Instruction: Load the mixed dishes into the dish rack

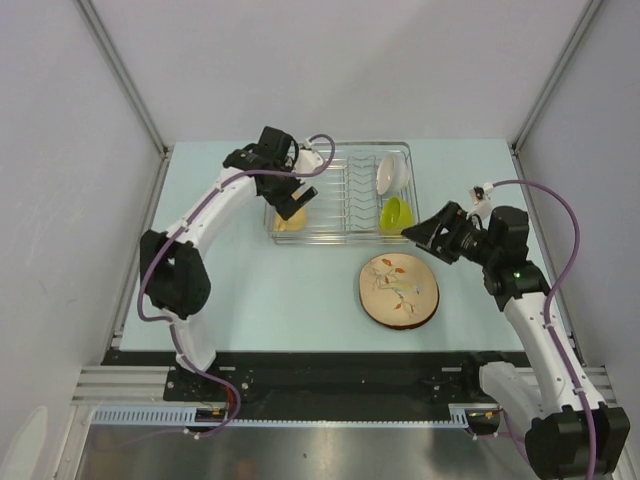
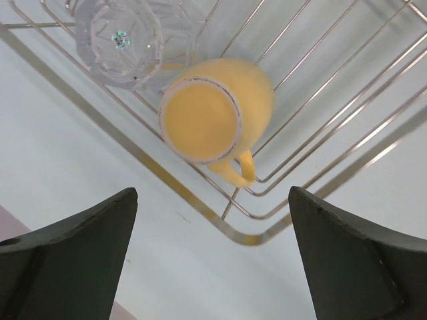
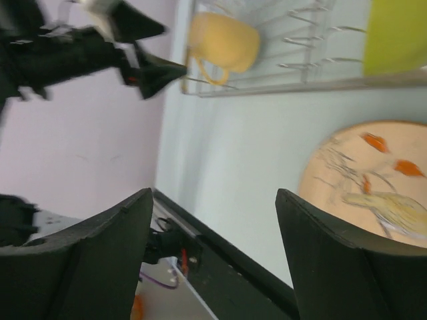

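The chrome dish rack (image 1: pixel 340 225) holds a white bowl (image 1: pixel 390 172) and a lime-green bowl (image 1: pixel 396 213) on its right side. In its near-left corner lies the yellow-orange mug (image 1: pixel 292 218), its base toward the left wrist camera (image 2: pixel 213 117), beside the clear glass (image 2: pixel 123 40). My left gripper (image 1: pixel 297 197) hovers just above the mug, open and empty (image 2: pixel 213 267). The round wooden plate (image 1: pixel 397 290) with a leaf pattern lies flat on the table in front of the rack. My right gripper (image 1: pixel 415 232) is open and empty (image 3: pixel 213 260), between the lime-green bowl (image 3: pixel 397 37) and the plate (image 3: pixel 373 187).
The pale blue table (image 1: pixel 250 290) is walled by grey panels at the left, back and right. A black rail (image 1: pixel 330 365) runs along its near edge, where both arm bases stand. The left arm's elbow (image 1: pixel 175 275) stands left of the rack.
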Action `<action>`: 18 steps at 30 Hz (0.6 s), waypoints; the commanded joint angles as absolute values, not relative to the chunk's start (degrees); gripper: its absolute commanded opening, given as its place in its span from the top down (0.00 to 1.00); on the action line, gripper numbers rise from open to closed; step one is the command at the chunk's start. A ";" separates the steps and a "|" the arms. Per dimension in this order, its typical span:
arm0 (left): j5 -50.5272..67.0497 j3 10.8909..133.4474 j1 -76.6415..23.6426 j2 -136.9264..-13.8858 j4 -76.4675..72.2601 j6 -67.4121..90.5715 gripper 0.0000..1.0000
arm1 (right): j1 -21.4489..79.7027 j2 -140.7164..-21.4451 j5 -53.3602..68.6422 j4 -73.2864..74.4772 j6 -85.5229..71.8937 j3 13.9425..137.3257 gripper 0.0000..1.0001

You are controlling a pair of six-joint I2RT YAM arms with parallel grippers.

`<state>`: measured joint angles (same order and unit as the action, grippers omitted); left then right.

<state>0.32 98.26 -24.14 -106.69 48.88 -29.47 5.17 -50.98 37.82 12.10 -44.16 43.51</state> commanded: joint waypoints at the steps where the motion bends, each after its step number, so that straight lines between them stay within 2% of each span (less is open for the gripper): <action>1: 4.21 104.23 -23.82 -99.15 53.52 -27.51 0.00 | 5.62 -49.13 26.57 29.85 -33.86 44.47 0.23; 5: 14.82 105.65 -24.34 -93.36 58.88 -24.79 0.00 | 6.24 -47.73 14.70 46.19 -30.24 44.30 0.29; 7: 16.52 102.58 -26.53 -91.15 60.47 -24.43 0.00 | 7.55 -46.42 11.61 47.55 -31.54 44.38 0.31; 12: 14.51 86.53 -35.67 -84.91 56.62 -24.43 0.00 | 11.59 -47.02 0.56 53.78 -38.83 44.21 0.32; 18: 14.24 79.11 -44.46 -87.61 49.75 -23.82 0.00 | 23.20 -47.63 -14.39 58.71 -53.16 43.51 0.29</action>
